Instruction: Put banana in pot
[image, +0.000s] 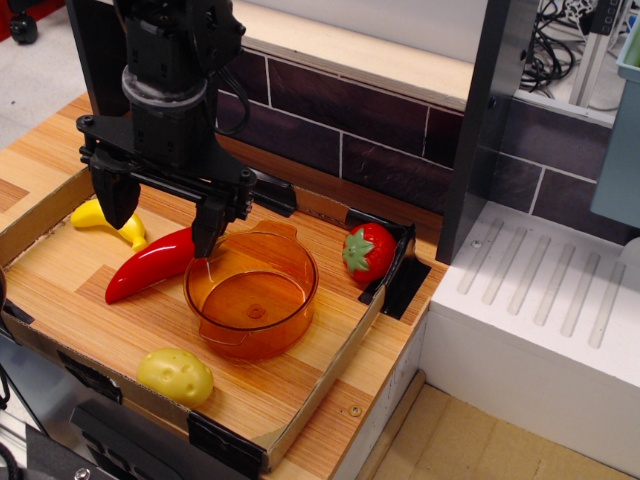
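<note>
Potato sits nearest the camera, just in front of the pot and to its left. Pot is upright, empty, orange and see-through, on the wooden tray. Red pepper lies touching or nearly touching the pot's left wall. Gripper hangs above the pepper, left of the pot, fingers spread apart, holding nothing. Banana lies beyond the pepper, well left of the pot, partly hidden behind the left finger. Strawberry is behind and right of the pot, against the tray's far corner.

Judgement: banana looks light, stiff, glossy plastic, likely slippery. Best hold is across the thick middle of the curve, not the tapered ends.
</note>
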